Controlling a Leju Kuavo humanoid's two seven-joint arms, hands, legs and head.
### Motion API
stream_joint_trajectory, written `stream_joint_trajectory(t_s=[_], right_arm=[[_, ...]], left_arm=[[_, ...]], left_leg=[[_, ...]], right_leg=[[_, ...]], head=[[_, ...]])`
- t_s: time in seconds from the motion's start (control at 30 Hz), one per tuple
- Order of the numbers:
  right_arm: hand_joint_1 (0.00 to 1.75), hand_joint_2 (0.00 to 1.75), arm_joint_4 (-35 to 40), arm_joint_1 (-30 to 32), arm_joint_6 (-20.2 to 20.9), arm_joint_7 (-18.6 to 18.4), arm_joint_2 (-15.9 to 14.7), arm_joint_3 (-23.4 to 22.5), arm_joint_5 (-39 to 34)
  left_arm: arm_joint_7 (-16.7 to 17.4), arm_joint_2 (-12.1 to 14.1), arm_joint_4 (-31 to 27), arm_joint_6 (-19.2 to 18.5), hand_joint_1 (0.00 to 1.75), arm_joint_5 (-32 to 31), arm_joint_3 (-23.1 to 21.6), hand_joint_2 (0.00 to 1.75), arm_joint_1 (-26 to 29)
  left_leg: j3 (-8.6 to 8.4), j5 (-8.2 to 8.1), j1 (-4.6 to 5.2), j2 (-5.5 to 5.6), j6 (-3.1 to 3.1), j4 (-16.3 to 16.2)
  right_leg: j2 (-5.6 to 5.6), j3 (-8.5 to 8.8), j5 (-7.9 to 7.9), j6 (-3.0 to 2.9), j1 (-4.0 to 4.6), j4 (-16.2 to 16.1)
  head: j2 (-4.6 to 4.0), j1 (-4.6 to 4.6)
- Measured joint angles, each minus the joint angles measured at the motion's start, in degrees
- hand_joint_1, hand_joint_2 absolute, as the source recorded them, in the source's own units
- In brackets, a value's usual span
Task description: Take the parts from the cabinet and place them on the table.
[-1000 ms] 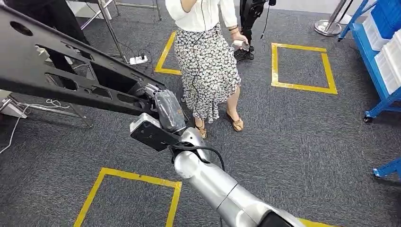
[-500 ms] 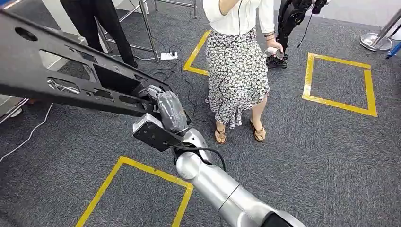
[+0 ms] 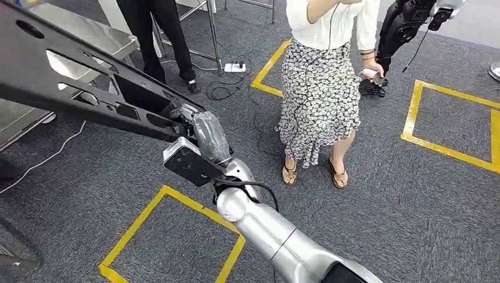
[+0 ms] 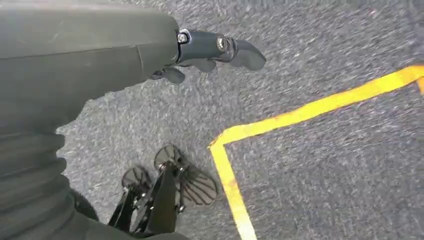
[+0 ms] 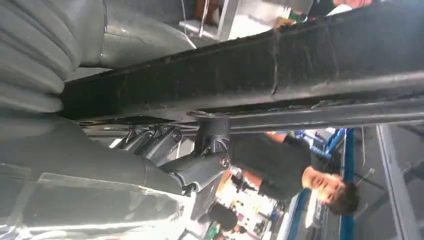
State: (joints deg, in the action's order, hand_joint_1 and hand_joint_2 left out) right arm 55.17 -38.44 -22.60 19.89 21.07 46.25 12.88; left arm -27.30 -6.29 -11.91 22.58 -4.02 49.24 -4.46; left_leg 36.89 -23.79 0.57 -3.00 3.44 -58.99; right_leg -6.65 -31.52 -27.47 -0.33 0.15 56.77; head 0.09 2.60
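The right hand (image 3: 207,138) grasps one end of the long black part (image 3: 76,82) — its long axis runs up-left toward the steel bench (image 3: 88,35). The left hand (image 4: 210,52) hangs released over the carpet.

The right hand (image 3: 203,138) grips the near end of a long metal part (image 3: 76,82), which reaches out to the far left above the carpet floor (image 3: 401,200). Beyond the part at the far left stands a tabletop (image 3: 71,23). A person in a skirt (image 3: 321,88) stands right of the hand, farther off. A taped square (image 3: 171,236) lies on the floor near left, below the hand; another (image 3: 454,118) lies far right. A power strip (image 3: 234,68) lies on the floor to the person's left. The left hand (image 4: 210,50) hangs above the floor.
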Motion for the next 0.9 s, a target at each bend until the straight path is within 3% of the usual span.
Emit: stream_joint_trajectory(t_s=[0.03,0.07,0.1,0.13,0.2,0.23,0.27,0.3,0.33,0.37,0.4,0.43,0.53,0.57,0.63,0.67,0.73,0.77,0.8,0.87,0.9], right_arm=[[1.75,1.75,0.1,-0.2,0.1,0.0,0.1,0.2,-0.2],[1.75,1.75,0.2,-0.2,0.2,-0.1,-0.1,0.3,-0.4],[1.75,1.75,0.3,-0.3,0.3,0.0,-0.1,0.5,-0.4],[1.75,1.75,0.3,-0.5,0.3,0.0,-0.2,0.5,-0.6],[1.75,1.75,0.2,-0.2,0.3,0.0,-0.5,0.6,-0.9],[1.75,1.75,0.1,-0.1,0.3,0.0,-0.6,0.6,-1.1],[1.75,1.75,0.1,0.0,0.3,0.0,-0.6,0.6,-1.2],[1.75,1.75,0.1,0.0,0.3,0.0,-0.5,0.6,-1.2],[1.75,1.75,0.1,0.0,0.3,0.0,-0.5,0.7,-1.2],[1.75,1.75,0.1,-0.1,0.3,0.0,-0.4,0.7,-1.2],[1.75,1.75,0.1,-0.2,0.3,0.0,-0.4,0.7,-1.3],[1.75,1.75,0.1,-0.2,0.3,0.0,-0.3,0.9,-1.4],[1.75,1.75,0.1,-0.4,0.3,0.0,-0.1,1.1,-1.8],[1.75,1.75,0.1,-0.5,0.3,0.0,0.0,1.2,-1.8],[1.75,1.75,0.1,-0.6,0.3,0.0,0.0,1.2,-1.7],[1.75,1.75,0.1,-0.6,0.2,0.0,0.0,1.2,-1.7],[1.75,1.75,0.1,-0.6,0.2,-0.1,-0.1,1.3,-1.7],[1.75,1.75,0.1,-0.6,0.2,-0.1,-0.1,1.3,-1.7],[1.75,1.75,0.1,-0.6,0.2,-0.1,-0.1,1.3,-1.7],[1.75,1.75,0.1,-0.6,0.2,-0.2,-0.1,1.3,-1.7],[1.75,1.75,0.1,-0.7,0.2,-0.2,0.0,1.3,-1.7]], left_arm=[[0.0,0.0,0.0,0.0,0.0,0.0,0.0,1.75,0.0],[0.0,0.0,0.0,0.1,0.0,0.0,0.0,1.75,0.2],[0.0,0.0,0.0,0.2,0.0,0.0,0.0,1.75,0.1],[0.0,0.0,0.0,0.2,0.0,0.0,0.0,1.75,-0.1],[0.0,0.0,0.0,0.2,0.0,0.0,0.0,1.75,-0.4],[0.0,0.0,0.0,0.3,0.0,0.0,0.0,1.75,-0.3],[0.0,0.0,0.0,0.3,0.0,0.0,0.0,1.75,-0.3],[0.0,-0.1,0.0,0.3,0.0,0.0,0.0,1.75,-0.3],[0.0,-0.2,0.0,0.4,0.0,0.0,0.0,1.75,-0.3],[0.0,-0.2,0.0,0.4,0.0,0.0,0.0,1.75,-0.3],[0.0,-0.2,0.0,0.4,0.0,0.0,0.0,1.75,-0.2],[0.0,-0.2,0.0,0.4,0.0,0.0,0.0,1.75,-0.3],[0.0,-0.2,0.0,0.4,0.0,-0.1,0.0,1.75,0.3],[0.0,0.0,0.0,0.4,0.0,-0.1,0.1,1.75,0.4],[0.0,-0.1,0.0,-0.1,0.0,0.0,0.1,1.75,0.4],[-0.1,-0.1,0.0,-0.5,0.0,0.0,0.1,1.75,0.3],[-0.2,-0.1,0.0,-0.9,0.0,0.0,0.1,1.75,0.3],[-0.3,-0.1,0.0,-1.2,0.0,0.0,0.1,1.75,0.4],[-0.3,0.0,0.0,-1.3,0.0,0.1,0.2,1.75,0.4],[-0.4,0.1,0.0,-1.5,0.0,0.1,0.2,1.75,0.5],[-0.4,0.1,0.0,-1.5,0.0,0.1,0.2,1.75,0.4]], left_leg=[[-0.62,0.24,0.03,0.8,0.39,1.0],[-1.88,1.01,-0.93,1.53,0.61,2.5],[-2.32,1.28,-0.72,2.09,0.88,3.0],[-2.34,1.43,-0.68,2.64,1.07,3.0],[-2.29,1.35,-0.71,4.3,1.11,3.0],[-2.28,1.29,-0.75,5.23,1.03,3.0],[-2.35,1.22,-0.8,6.16,0.91,3.0],[-2.44,1.12,-0.89,7.05,0.73,2.9],[-2.54,0.96,-1.01,7.89,0.44,2.8],[-2.53,0.65,-1.14,8.75,-0.04,2.3],[-2.1,0.22,-1.09,9.39,-0.65,1.6],[-1.73,-0.14,-0.98,9.91,-1.24,1.2],[-1.32,0.02,-1.68,10.57,-2.32,1.5],[-1.29,-0.3,-2.0,10.44,-2.55,1.0],[0.53,-2.65,-1.69,5.45,-3.05,-3.4],[3.0,-4.85,-1.89,4.14,-3.31,-8.3],[7.66,-7.72,-2.16,3.47,-3.64,-16.3],[8.73,-7.29,-2.27,3.38,-3.74,-17.4],[7.99,-5.32,-2.29,3.2,-3.67,-15.1],[2.75,0.08,-2.2,2.05,-3.16,-4.7],[0.32,1.76,-1.94,-0.16,-2.72,-0.3]], right_leg=[[-0.54,0.62,-0.05,0.33,0.44,-0.5],[1.12,0.12,-0.44,0.46,0.48,-0.2],[4.24,-0.47,-1.16,0.44,0.29,1.8],[5.81,-2.54,-2.77,0.19,-0.08,6.0],[6.47,-7.88,-6.02,0.21,-0.64,15.5],[6.47,-9.83,-6.42,0.73,-0.91,18.4],[6.47,-10.17,-5.49,1.43,-1.22,17.8],[6.49,-9.02,-3.57,2.22,-1.46,14.6],[6.77,-6.81,-1.07,2.98,-1.73,9.4],[8.0,-3.95,1.54,3.65,-2.12,3.2],[10.38,-3.13,2.06,3.55,-2.49,0.9],[9.53,-2.61,2.03,2.65,-2.34,0.6],[8.57,-2.57,2.13,1.24,-1.56,0.7],[7.92,-2.15,2.34,0.68,-2.53,0.3],[6.87,-1.42,1.98,-0.11,-2.02,0.1],[6.21,-1.17,1.74,-0.44,-1.73,0.1],[4.87,-1.06,1.42,-0.83,-1.3,0.1],[4.22,-1.0,1.29,-0.94,-1.15,0.1],[3.58,-0.86,1.05,-0.89,-1.07,0.1],[2.55,-0.19,0.48,-0.58,-0.95,0.1],[2.21,0.17,0.25,-0.46,-0.79,0.1]], head=[[0.0,0.09],[0.0,-0.11],[0.0,-0.54],[0.0,-0.5],[0.0,-0.56],[0.0,-0.59],[0.0,-0.61],[0.0,-0.57],[0.0,-0.59],[0.0,-0.59],[0.0,-0.67],[0.0,-0.63],[0.0,-0.63],[0.0,-0.56],[0.0,0.03],[0.0,-0.04],[0.0,-0.02],[0.0,-0.04],[0.0,-0.02],[0.0,-0.04],[0.0,0.03]])
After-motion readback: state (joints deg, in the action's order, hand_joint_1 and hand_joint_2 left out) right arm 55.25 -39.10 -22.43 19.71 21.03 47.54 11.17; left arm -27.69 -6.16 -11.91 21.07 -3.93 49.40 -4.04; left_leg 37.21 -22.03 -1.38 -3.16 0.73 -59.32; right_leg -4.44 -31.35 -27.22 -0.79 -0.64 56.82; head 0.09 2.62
